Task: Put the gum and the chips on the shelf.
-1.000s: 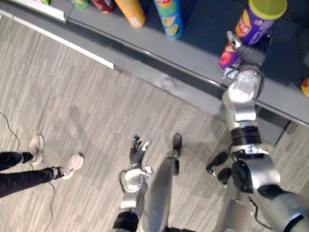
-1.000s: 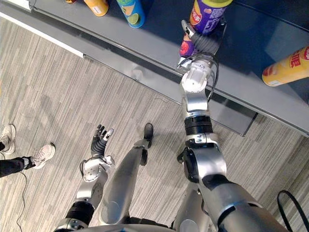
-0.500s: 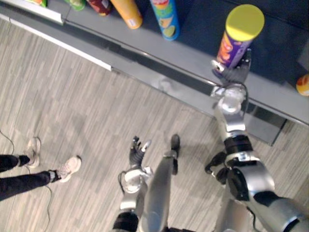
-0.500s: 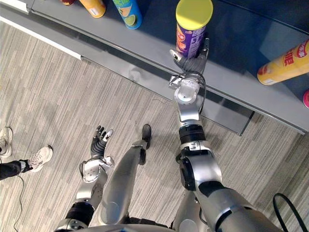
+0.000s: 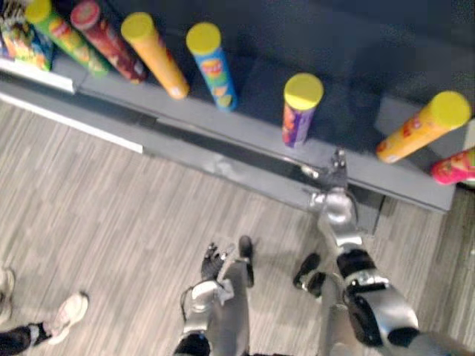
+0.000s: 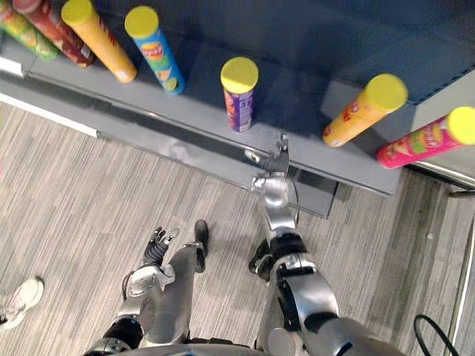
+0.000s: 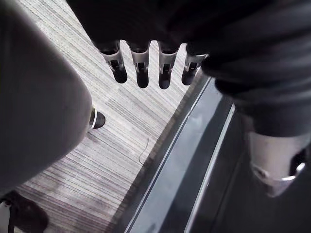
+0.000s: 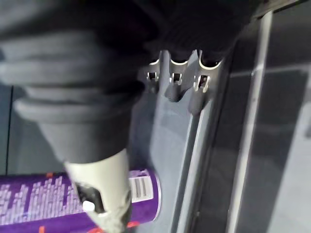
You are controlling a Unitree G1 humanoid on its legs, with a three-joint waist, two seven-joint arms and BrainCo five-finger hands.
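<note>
In the head views you see the chips can (image 5: 300, 111) standing upright on the shelf (image 5: 252, 124), with a blue can (image 5: 212, 68) on one side and an orange can (image 5: 419, 126) on the other, both well apart from it. Your right hand (image 5: 335, 176) is at the shelf's front edge, just in front of the chips can but apart from it. Its fingers are straight and it holds nothing. Your left hand (image 5: 212, 262) hangs low over the floor (image 5: 111, 208), away from the shelf. In the left wrist view its fingers (image 7: 141, 74) are relaxed and released, with bare floor past them. In the right wrist view the fingers (image 8: 173, 85) reach out straight over the grey shelf, and the purple side of the chips can shows past the thumb, outside the hand's grasp.
</note>
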